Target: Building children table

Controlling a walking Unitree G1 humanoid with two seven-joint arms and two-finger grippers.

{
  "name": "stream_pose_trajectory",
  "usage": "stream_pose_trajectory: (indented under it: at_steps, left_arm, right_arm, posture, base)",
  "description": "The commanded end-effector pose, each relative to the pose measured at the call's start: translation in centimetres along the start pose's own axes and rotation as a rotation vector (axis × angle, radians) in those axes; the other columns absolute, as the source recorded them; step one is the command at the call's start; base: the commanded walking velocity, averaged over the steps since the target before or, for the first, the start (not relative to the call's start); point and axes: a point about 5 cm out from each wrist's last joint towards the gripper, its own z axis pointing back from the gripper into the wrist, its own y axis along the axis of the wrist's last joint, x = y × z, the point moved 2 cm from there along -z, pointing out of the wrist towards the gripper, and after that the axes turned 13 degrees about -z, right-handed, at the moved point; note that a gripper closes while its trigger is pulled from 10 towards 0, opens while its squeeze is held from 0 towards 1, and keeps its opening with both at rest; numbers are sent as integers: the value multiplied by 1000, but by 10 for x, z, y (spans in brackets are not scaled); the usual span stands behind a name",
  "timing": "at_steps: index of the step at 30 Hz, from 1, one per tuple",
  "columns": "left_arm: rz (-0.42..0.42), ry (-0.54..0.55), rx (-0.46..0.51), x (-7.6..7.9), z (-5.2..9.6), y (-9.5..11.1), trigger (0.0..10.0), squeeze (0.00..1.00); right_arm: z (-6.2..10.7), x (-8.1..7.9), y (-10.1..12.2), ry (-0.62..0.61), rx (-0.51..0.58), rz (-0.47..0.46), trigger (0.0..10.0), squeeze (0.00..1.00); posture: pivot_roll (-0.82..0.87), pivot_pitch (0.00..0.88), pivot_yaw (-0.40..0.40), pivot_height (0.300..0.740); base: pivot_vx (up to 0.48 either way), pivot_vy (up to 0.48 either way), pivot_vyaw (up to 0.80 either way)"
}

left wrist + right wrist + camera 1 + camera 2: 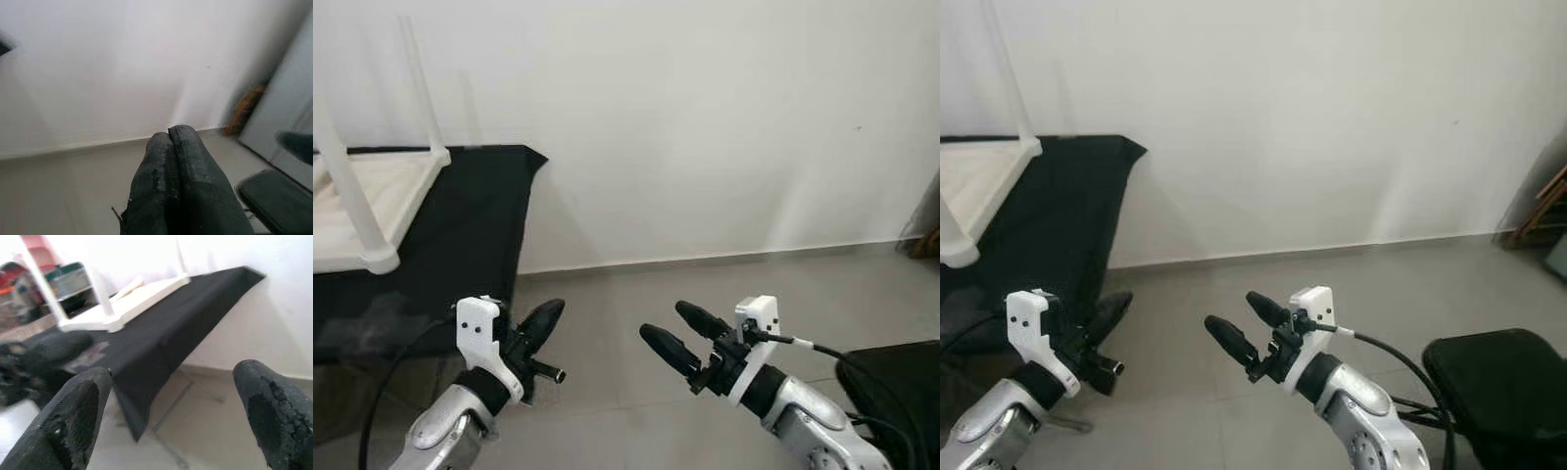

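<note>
Two end effectors raised over the floor (636,294), both empty.
Left end effector (544,320) pressed together; right end effector (680,328) spread; upturned white table (357,211) on the black-draped worktop (470,225).

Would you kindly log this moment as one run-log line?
left gripper: shut, idle | right gripper: open, empty | white table: upside down on black-draped surface

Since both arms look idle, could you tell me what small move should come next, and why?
Probably turn left toward the upturned white table on the black cloth; the open right gripper and shut left gripper hover empty over bare floor.
</note>
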Motion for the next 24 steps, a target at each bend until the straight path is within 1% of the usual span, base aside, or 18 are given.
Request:
stream_pose_trajectory:
  at_steps: [1, 12, 17, 24]
  left_arm:
    - [8, -2, 3, -1, 0, 1, 10000, 0]
    - [22, -19, -5, 0, 0, 1, 10000, 0]
    - [27, -25, -6, 0, 0, 1, 10000, 0]
    - [24, -30, -8, 0, -1, 1, 10000, 0]
  right_arm:
    - [0, 0, 4, 0, 6, 14, 10000, 0]
    - [0, 0, 4, -10, 1, 7, 10000, 0]
    - [-1, 1, 3, -13, -2, 3, 10000, 0]
    - [0, 1, 4, -13, 6, 5, 10000, 0]
  posture:
    - [-9, 0, -49, 740]
    - [-11, 0, -47, 740]
    - [-12, 0, -45, 740]
    - [-11, 0, -45, 740]
  base:
    - [0, 0, 0]
    - [0, 0, 0]
    - [323, 0, -800]
    - [372, 0, 0]
